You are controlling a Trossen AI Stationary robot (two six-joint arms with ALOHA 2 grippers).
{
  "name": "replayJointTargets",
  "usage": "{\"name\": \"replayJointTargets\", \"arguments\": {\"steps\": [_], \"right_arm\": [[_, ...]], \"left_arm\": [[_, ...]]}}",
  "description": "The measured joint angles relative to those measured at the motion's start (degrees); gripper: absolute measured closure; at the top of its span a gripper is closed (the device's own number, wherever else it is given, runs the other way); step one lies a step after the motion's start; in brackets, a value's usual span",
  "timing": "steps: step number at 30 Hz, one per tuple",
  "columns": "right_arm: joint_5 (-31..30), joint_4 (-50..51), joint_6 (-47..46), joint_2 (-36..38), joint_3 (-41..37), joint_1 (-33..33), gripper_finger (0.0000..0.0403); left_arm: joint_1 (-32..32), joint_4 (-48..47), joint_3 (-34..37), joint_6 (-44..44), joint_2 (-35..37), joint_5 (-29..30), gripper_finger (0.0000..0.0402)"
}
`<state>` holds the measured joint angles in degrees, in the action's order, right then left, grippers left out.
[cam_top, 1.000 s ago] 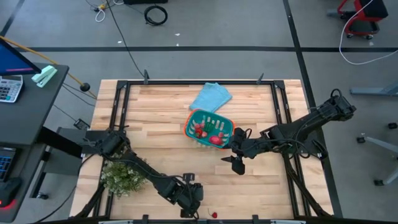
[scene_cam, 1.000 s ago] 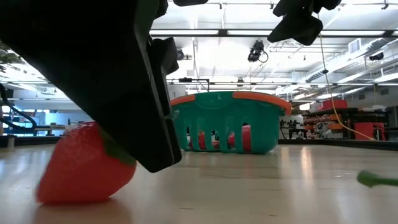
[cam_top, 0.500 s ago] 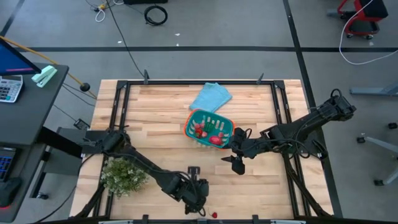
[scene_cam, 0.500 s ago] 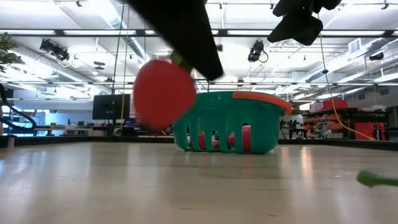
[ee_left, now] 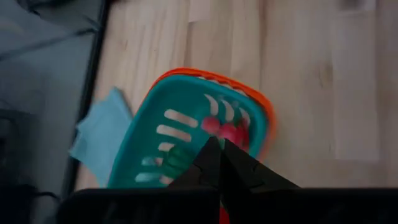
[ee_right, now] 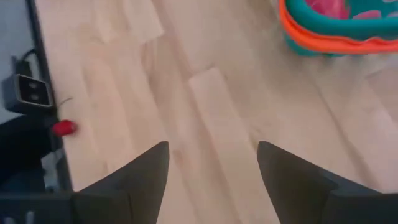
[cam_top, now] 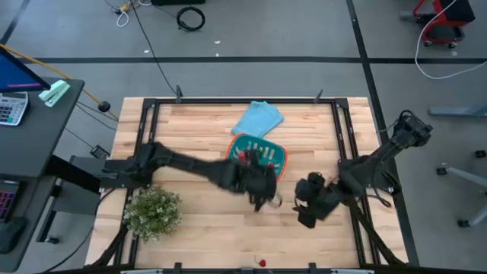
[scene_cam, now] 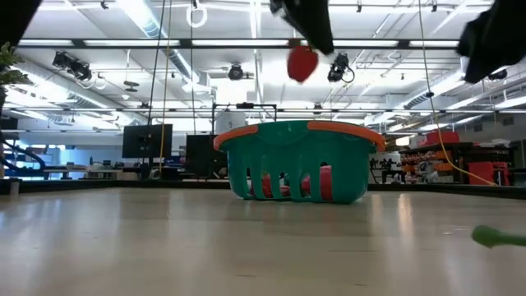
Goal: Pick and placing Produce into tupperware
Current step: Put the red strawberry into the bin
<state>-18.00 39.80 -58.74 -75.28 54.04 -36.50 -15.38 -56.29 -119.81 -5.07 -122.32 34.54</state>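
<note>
My left gripper (cam_top: 263,198) hangs high over the table, just on the near side of the tupperware (cam_top: 257,156), a teal slotted basket with an orange rim. It is shut on a red strawberry (scene_cam: 302,63). Red produce (ee_left: 225,130) lies inside the basket, which stands on its base on the wood (scene_cam: 300,160). My right gripper (cam_top: 308,211) is open over bare wood, to the near right of the basket. One small red piece (cam_top: 262,262) lies on the table at the near edge (ee_right: 64,128). A green piece (scene_cam: 497,238) lies on the table at the low view's right. My left gripper holds the strawberry by its upper end (scene_cam: 306,49), pinched between the shut fingers (scene_cam: 312,25). The fingers come from above, slanting down toward the basket. The fruit hangs below the fingertips, lifted well clear of the table and higher than the basket's rim.
A light-blue cloth (cam_top: 259,118) lies flat beyond the basket toward the far edge. A bushy potted plant (cam_top: 152,213) stands at the near left. A dark metal frame (cam_top: 148,122) runs around the table. Bare wood lies between the basket and the near edge.
My left gripper has lifted the strawberry off the table at the near edge and swung up and toward the far right, ending beside the basket; the fruit now hangs high in the air. My right gripper has drawn back from the basket toward the near right and turned, staying open.
</note>
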Motion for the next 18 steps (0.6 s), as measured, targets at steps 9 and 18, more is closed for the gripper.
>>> {"name": "replayJointTargets", "arguments": {"steps": [9,18], "right_arm": [[-13.0,-0.7,-8.8,-0.5,0.0,-13.6,0.0149],[-23.7,-2.4,-12.2,-0.7,0.0,-19.3,0.0149]], "left_arm": [[12.9,7.5,0.2,1.6,-1.9,-20.7,0.0386],[16.9,7.4,0.2,-0.2,-7.2,-25.6,0.0321]]}}
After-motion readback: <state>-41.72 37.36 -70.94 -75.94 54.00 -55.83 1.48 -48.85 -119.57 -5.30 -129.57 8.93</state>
